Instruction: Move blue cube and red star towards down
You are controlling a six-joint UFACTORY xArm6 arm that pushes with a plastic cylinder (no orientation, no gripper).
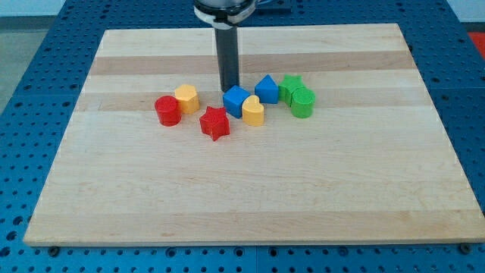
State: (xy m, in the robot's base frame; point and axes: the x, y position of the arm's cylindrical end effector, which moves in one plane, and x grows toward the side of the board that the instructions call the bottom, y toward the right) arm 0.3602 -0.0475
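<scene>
Pressing against the top edge of the blue cube point(236, 99), my tip point(229, 89) sits on its far side, toward the view's top, which is the side to push from if the cube is to travel down. The rod is a bare end effector with nothing to clench or release; it only shoves.

The blue cube lies near the middle of the wooden desk point(136, 197), with a yellow half-round block point(253, 111) touching its lower right side and the red star point(214, 123) just below and to its left, close but perhaps not quite touching. That staggered placement suggests a downward push on the cube could carry the star along too, though the yellow block is likely to be dragged as well.

A blue house-shaped block point(266, 89) stands just right of my tip, with a green star point(289, 85) and a green cylinder point(302, 102) beyond it. On the view's left a yellow hexagonal block point(186, 98) touches a red cylinder point(167, 111). Both task blocks are in the upper half of the desk, so most of the move appears undone.
</scene>
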